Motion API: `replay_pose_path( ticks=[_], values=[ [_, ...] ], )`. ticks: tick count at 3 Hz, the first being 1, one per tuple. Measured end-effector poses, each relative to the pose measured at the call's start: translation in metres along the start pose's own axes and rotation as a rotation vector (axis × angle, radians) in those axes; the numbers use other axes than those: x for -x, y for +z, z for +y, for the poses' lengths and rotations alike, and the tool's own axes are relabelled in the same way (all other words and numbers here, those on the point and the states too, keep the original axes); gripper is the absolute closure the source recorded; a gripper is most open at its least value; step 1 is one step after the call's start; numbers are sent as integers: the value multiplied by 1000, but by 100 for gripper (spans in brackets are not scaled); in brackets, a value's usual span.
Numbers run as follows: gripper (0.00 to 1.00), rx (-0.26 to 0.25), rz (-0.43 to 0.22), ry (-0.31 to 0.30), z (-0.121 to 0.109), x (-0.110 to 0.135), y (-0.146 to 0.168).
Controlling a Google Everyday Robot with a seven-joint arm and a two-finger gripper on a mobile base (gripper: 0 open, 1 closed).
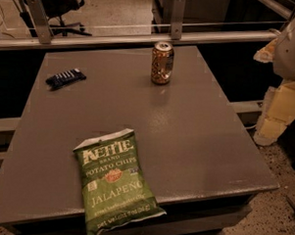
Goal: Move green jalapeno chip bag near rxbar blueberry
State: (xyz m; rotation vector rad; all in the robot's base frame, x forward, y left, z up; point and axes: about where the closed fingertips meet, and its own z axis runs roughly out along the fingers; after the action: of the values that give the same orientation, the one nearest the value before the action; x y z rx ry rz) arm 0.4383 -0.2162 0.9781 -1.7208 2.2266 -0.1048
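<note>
The green jalapeno chip bag (114, 182) lies flat on the grey table (195, 141) at the near left, and its lower end hangs over the front edge. The rxbar blueberry (66, 78) is a small dark navy wrapper lying at the far left of the table, well apart from the bag. Only white and cream parts of my arm (292, 45) show at the right edge, off the table's right side. The gripper itself is partly in view.
An orange-brown drink can (162, 63) stands upright near the table's far edge, right of the rxbar. A metal rail (116, 38) runs behind the table. Speckled floor (280, 218) lies to the right of the table.
</note>
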Motion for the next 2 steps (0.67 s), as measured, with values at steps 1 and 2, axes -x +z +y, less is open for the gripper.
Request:
replay_pose_path(
  ticks=[1,2],
  values=[
    [0,0,0,0,0,0,0],
    [0,10,-29,-4,3,5,7]
  ],
)
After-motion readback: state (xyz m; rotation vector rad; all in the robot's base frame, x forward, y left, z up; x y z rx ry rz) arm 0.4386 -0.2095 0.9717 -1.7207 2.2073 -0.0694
